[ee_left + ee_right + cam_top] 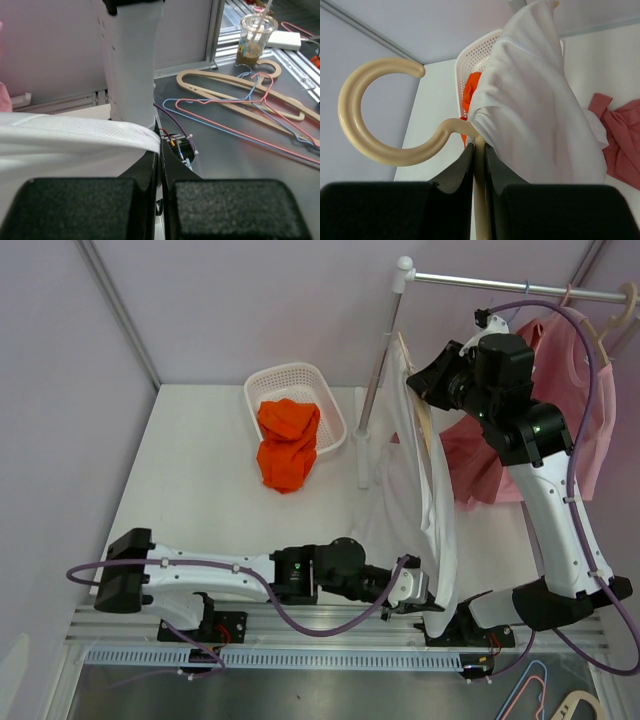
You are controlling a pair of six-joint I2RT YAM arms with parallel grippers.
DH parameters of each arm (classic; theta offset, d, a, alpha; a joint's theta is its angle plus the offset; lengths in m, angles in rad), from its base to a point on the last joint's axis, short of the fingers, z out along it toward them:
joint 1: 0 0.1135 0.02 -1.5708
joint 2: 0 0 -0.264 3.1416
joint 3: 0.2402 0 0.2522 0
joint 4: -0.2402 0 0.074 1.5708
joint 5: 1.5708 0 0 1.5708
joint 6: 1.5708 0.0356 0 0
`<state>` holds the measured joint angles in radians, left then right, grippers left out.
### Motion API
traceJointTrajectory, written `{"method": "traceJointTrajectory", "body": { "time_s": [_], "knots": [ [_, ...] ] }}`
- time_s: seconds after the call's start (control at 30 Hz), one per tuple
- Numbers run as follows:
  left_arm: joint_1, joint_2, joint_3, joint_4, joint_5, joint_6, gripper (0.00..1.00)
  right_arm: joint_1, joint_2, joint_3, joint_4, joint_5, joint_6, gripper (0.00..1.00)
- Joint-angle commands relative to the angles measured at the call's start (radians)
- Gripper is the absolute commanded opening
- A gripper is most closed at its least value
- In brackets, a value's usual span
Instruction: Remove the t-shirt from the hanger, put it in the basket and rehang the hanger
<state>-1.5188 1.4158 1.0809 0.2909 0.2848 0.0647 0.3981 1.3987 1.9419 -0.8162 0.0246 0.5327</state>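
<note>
While the right gripper (479,152) is clamped high on the neck of the hanger (355,120), the left gripper (160,162), low by the counter (200,470), pinches the hem of the white t-shirt (432,490), which stretches lengthwise between them, so a downward pull looks right.

Robotics lab: partition walls (250,300), mounting rail (300,657) (spare hangers (252,97), iced coffee (252,40) nearby).
</note>
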Motion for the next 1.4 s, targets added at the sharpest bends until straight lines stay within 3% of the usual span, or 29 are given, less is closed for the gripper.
{"method": "traceJointTrajectory", "body": {
  "time_s": [0.0, 0.07, 0.2, 0.33, 0.43, 0.47, 0.57, 0.7, 0.83, 0.87, 1.03, 1.13, 1.23, 1.37],
  "knots": [
    [-0.078, 0.074, 0.008, -0.038, 0.22, -0.019, 0.01, -0.027, 0.002, 0.029, 0.178, -0.012, 0.026, 0.0],
    [-0.075, 0.06, 0.002, -0.033, 0.211, 0.003, 0.01, -0.027, -0.007, 0.022, 0.173, -0.049, 0.044, 0.0],
    [-0.054, 0.026, 0.059, -0.186, 0.157, 0.093, 0.01, -0.024, -0.023, 0.031, 0.15, -0.077, 0.065, 0.0],
    [-0.047, -0.035, 0.059, -0.22, 0.004, 0.15, 0.01, -0.024, -0.056, 0.012, 0.147, -0.117, 0.098, 0.0],
    [-0.055, -0.055, 0.069, -0.254, -0.226, 0.201, 0.02, -0.021, -0.075, 0.006, 0.157, -0.184, 0.154, 0.0],
    [-0.057, -0.054, 0.082, -0.271, -0.378, 0.205, 0.01, -0.019, -0.078, 0.005, 0.169, -0.205, 0.168, 0.0],
    [-0.063, -0.028, 0.096, -0.263, -0.577, 0.268, 0.01, -0.002, -0.084, -0.012, 0.205, -0.267, 0.228, 0.0],
    [-0.106, 0.06, 0.195, -0.254, -0.769, 0.372, 0.01, 0.03, -0.069, -0.014, 0.221, -0.239, 0.243, 0.0],
    [-0.161, 0.152, 0.231, -0.121, -0.962, 0.542, 0.01, 0.044, -0.052, -0.004, 0.229, -0.241, 0.26, 0.0],
    [-0.178, 0.164, 0.222, -0.014, -0.987, 0.614, 0.01, 0.048, -0.053, -0.004, 0.23, -0.241, 0.26, 0.0],
    [-0.21, 0.149, 0.156, 0.171, -0.951, 0.699, 0.01, 0.05, -0.049, -0.008, 0.235, -0.253, 0.27, 0.0],
    [-0.239, 0.147, 0.116, 0.383, -0.958, 0.799, 0.01, 0.05, -0.043, -0.02, 0.241, -0.288, 0.283, 0.0],
    [-0.244, 0.129, 0.105, 0.41, -0.925, 0.822, 0.02, 0.05, -0.046, -0.044, 0.255, -0.304, 0.294, 0.0],
    [-0.244, 0.126, 0.108, 0.331, -0.814, 0.799, 0.09, 0.048, -0.041, -0.054, 0.27, -0.339, 0.316, 0.0]
  ]
}}
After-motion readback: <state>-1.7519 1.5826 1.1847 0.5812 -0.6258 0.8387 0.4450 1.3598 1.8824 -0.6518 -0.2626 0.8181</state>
